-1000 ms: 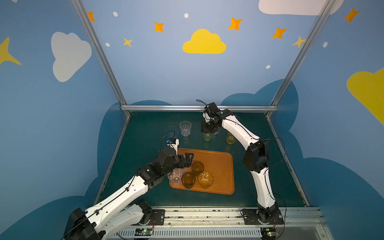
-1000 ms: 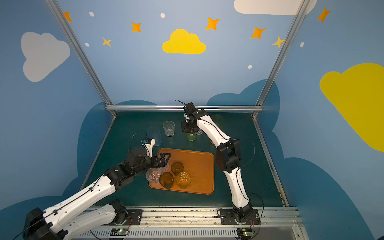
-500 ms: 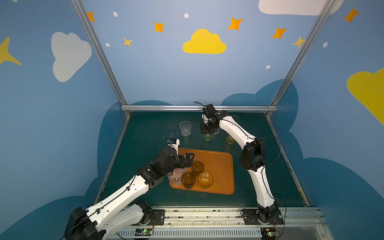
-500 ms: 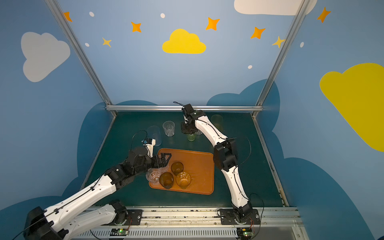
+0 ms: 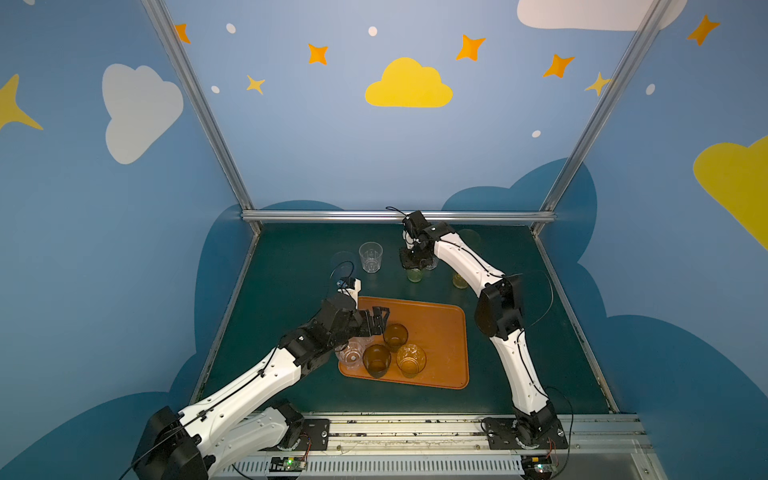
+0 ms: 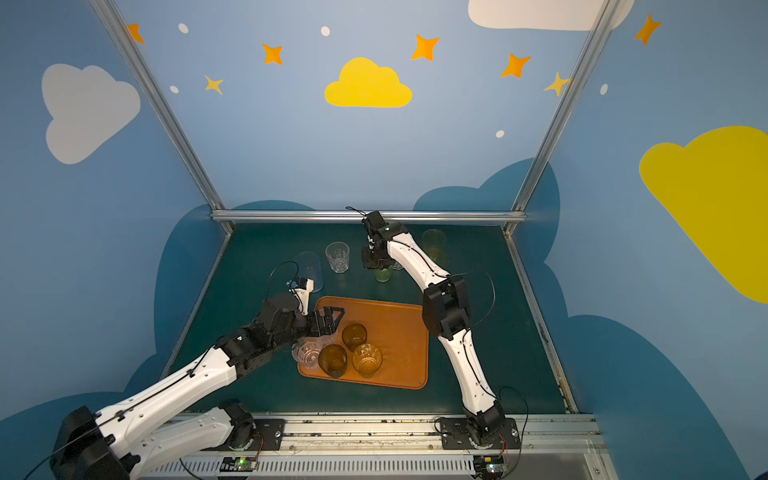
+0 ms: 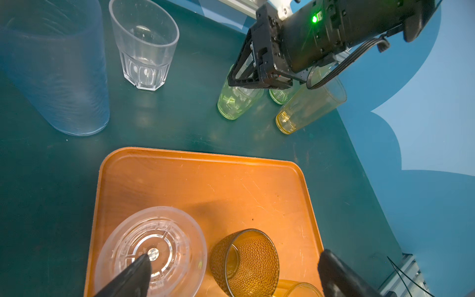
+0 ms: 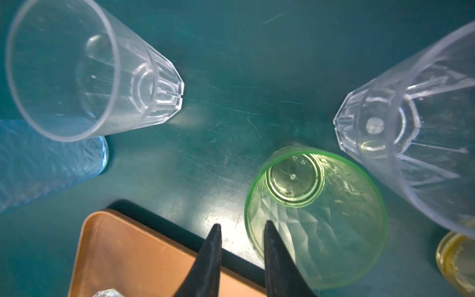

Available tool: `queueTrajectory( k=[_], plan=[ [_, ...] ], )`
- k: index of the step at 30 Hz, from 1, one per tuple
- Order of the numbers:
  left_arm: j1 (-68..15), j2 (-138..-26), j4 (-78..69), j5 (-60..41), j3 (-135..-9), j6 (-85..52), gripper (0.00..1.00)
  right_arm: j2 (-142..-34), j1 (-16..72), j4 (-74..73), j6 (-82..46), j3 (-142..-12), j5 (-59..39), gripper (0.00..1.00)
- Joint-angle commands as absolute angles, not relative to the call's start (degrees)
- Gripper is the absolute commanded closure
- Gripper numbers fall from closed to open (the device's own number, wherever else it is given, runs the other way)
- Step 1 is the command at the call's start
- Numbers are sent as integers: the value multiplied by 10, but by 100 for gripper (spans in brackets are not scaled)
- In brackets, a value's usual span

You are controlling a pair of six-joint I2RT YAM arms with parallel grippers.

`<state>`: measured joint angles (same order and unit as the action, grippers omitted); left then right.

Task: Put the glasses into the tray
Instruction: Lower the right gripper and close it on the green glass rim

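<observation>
The orange tray (image 5: 440,332) holds two dark brown glasses (image 5: 395,334), an amber one (image 5: 411,359) and clear ones (image 5: 353,353). My left gripper (image 7: 236,257) hangs wide open over them, one finger above a clear glass (image 7: 154,246), the dimpled brown glass (image 7: 246,257) below the gap. Behind the tray, my right gripper (image 8: 241,225) sits at the small green glass (image 8: 316,218). Its jaws stand narrowly apart across the rim, one finger inside, the other outside and clear of the wall. In both top views it (image 5: 413,266) (image 6: 380,266) covers that glass's top.
On the green mat behind the tray stand a clear faceted glass (image 5: 370,257), a tall frosted bluish glass (image 6: 309,270), another clear glass (image 8: 411,123) beside the green one, a small yellow glass (image 5: 459,280) and a second green one (image 6: 434,245). Blue walls close three sides.
The right gripper's jaws have narrowed and the arm has shifted slightly left over the green glass. The left arm has hardly moved.
</observation>
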<state>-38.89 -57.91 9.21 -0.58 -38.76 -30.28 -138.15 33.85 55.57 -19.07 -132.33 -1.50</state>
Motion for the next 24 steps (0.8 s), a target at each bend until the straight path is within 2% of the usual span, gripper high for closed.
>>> queueTrajectory(
  k=[1, 3, 6, 11, 24],
  plan=[
    [-387, -584, 86, 0, -386, -300, 0, -1400, 336, 565, -188, -1346, -11, 72],
    [-387, -587, 86, 0, -387, -301, 0, -1404, 336, 565, -185, -1350, -14, 73],
    [-387, -594, 87, 1, -388, -303, 0, -1407, 335, 570, -189, -1356, -19, 85],
    [-387, -609, 87, -9, -394, -309, 0, -1414, 335, 570, -187, -1357, -20, 95],
    [-386, -615, 89, -9, -397, -311, 0, -1400, 340, 572, -195, -1355, -23, 100]
  ],
)
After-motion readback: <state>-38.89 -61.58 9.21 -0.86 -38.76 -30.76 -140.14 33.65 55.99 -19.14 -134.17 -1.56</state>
